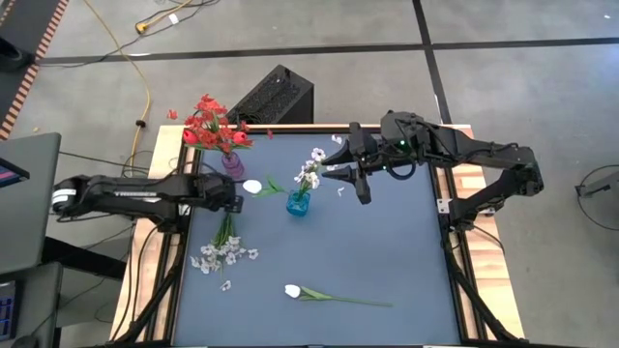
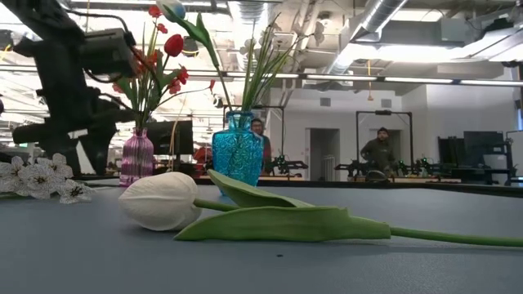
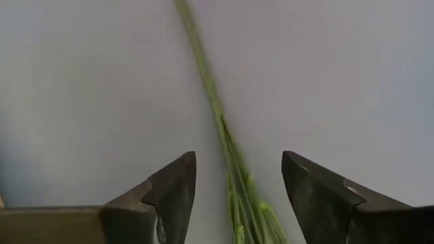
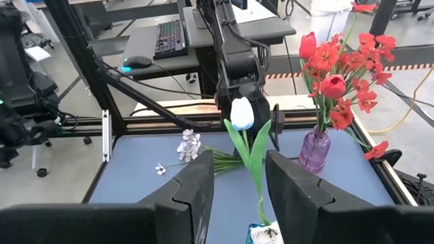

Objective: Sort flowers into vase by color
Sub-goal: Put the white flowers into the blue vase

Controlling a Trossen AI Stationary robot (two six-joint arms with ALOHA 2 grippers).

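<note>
- High view: the left gripper [image 1: 230, 205] sits low over the table [image 1: 387, 251] just beside the purple vase [image 1: 233, 162], above the stems of a white spray [image 1: 221, 253] that lies flat below it. A white tulip head [image 1: 252, 186] shows just beside this gripper, towards the blue vase [image 1: 298, 203].
- The purple vase holds red flowers [image 1: 211, 126]. The blue vase holds small white blossoms [image 1: 310, 172].
- The right gripper [image 1: 354, 182] hangs just beside the blue vase, on its right. Another white tulip [image 1: 293, 290] lies flat near the table's front edge, well apart from both vases.
- Low view: the lying tulip [image 2: 160, 200] fills the foreground, its leaf and stem running right. Behind it stand the blue vase [image 2: 238, 153] and the purple vase [image 2: 136, 158]. The white spray [image 2: 37, 177] lies at the left. A dark arm [image 2: 73, 73] rises at the left. Two people [image 2: 379, 152] stand in the room beyond.
- Left wrist view: the left fingers [image 3: 175, 193] stand wide apart, holding nothing. Thin green stems [image 3: 230, 163] lie on the table between them, touching neither finger.
- Right wrist view: the right fingers [image 4: 196, 193] stand partly apart. A white tulip [image 4: 242, 114] rises upright between them with its leaves, from the blue vase's mouth [image 4: 266, 234]. Whether the fingers touch its stem I cannot tell. Beyond stand the red flowers [image 4: 339, 68] in the purple vase [image 4: 314, 150], and the white spray [image 4: 188, 144] lies on the table.
</note>
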